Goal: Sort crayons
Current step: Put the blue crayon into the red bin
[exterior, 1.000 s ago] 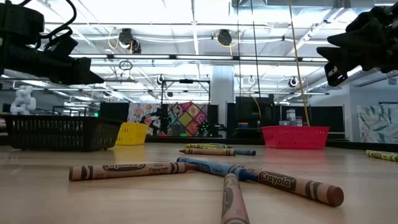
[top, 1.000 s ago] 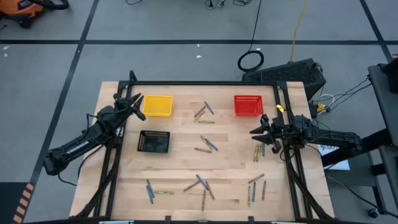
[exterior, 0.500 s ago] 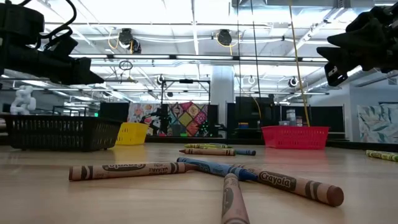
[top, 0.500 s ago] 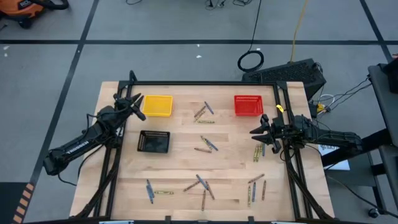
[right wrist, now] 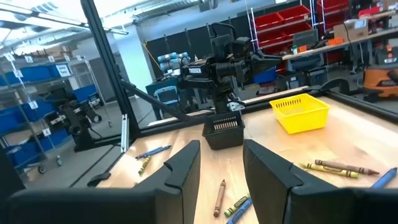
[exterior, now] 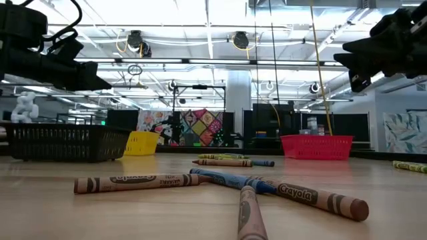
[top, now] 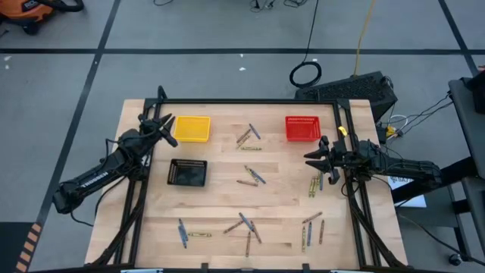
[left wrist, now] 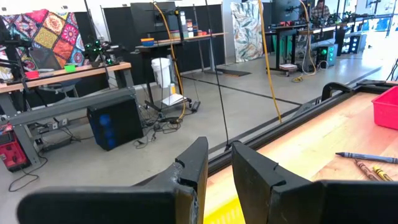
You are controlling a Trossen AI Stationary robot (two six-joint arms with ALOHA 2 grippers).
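**Both grippers hang open and empty above the table's side edges**

The right gripper (top: pixel 313 161) hovers above the table (top: pixel 220 205) near its right edge, fingers parted with a clear gap between them, nothing held and nothing touched. The left gripper (top: pixel 168 129) hovers near the left edge, just beside the yellow basket (top: pixel 191 129); its fingers stand slightly apart and hold nothing.

The crayons (top: pixel 244 224) lie loose on the wood. Along the near edge there is a crossed cluster at the middle, a group of three toward the left corner (top: pixel 184 232), and a group toward the right corner (top: pixel 312 226). Farther in, a few lie at the centre (top: pixel 252 177), and some yellow-green ones (top: pixel 314 185) lie by the right edge, close below the right gripper. The black basket (top: pixel 187 173) stands left of centre. Toward the far edge, a small bunch of crayons (top: pixel 248 137) lies between the yellow basket and the red basket (top: pixel 301 127). No crayons can be made out in any of the baskets.
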